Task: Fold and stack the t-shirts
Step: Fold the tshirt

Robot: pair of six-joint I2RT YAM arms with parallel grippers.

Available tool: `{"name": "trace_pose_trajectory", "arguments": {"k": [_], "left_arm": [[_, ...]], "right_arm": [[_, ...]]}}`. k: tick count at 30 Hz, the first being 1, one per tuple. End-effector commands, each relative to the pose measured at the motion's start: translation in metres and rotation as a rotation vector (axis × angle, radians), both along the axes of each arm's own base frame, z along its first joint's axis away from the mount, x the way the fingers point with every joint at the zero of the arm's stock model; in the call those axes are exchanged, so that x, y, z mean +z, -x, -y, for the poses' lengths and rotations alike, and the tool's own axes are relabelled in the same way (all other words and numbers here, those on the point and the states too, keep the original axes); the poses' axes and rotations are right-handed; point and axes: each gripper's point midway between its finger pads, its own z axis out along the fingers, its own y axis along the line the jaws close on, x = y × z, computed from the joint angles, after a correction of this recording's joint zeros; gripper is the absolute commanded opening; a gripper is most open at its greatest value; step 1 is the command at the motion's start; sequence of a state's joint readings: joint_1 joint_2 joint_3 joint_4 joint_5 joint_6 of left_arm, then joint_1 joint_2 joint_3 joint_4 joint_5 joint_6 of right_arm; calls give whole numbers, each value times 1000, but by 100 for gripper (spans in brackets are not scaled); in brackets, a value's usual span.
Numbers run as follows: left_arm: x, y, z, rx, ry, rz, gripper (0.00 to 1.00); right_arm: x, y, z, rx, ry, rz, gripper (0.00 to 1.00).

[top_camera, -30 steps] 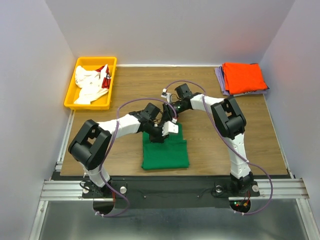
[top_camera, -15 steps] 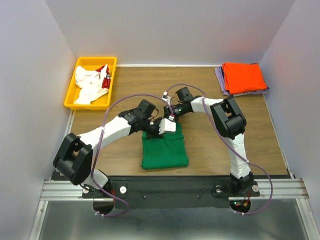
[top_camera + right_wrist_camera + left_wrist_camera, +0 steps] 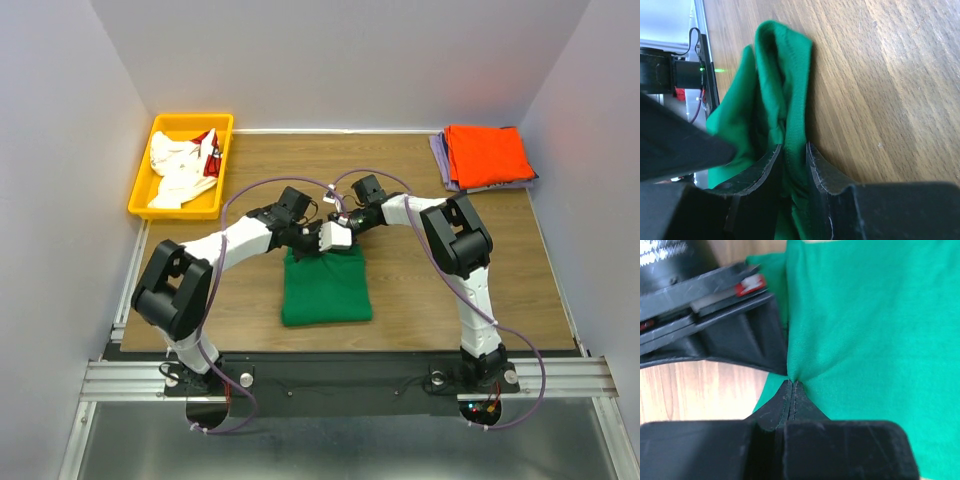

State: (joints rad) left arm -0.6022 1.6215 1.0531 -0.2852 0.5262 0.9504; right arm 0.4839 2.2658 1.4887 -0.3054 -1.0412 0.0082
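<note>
A bright green t-shirt (image 3: 325,288) lies folded in the middle of the table. My left gripper (image 3: 308,250) is at its far edge, shut on a pinch of the green cloth (image 3: 865,315), with the jaws pressed together. My right gripper (image 3: 345,238) is just beside it at the same far edge, its fingers clamped on a bunched fold of the green shirt (image 3: 785,90). An orange t-shirt (image 3: 487,155) lies folded on top of a pale lavender one (image 3: 440,160) at the back right corner. White shirts with red (image 3: 180,165) sit in the bin.
A yellow plastic bin (image 3: 140,200) stands at the back left corner. The two wrists are close together over the shirt's far edge; the right gripper's black body (image 3: 730,325) fills the upper left of the left wrist view. Bare wood lies around the shirt.
My left gripper has shut and drawn back from on top of the shirt to its far edge. The right gripper's jaws have narrowed on the cloth. The green shirt has shifted slightly away and left.
</note>
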Motion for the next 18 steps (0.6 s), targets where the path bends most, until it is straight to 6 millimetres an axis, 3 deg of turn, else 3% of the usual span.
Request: {"name": "trace_pose_trajectory", "arguments": {"k": [1,5,13,18], "left_arm": [[12,-30,8,-12,18,97,0],[12,-31,11,-11,27,98,0],[69,-30,12,-34,90,201,0],[82,-40,10,-29,78,262,0]], "right_arm": [[-40,15,13,-11,122,-43,32],[-40,16,12,-9,118,-45,32],[-41,19,12,0,107,-61,31],[-40,23,10,11,85,-89,31]]}}
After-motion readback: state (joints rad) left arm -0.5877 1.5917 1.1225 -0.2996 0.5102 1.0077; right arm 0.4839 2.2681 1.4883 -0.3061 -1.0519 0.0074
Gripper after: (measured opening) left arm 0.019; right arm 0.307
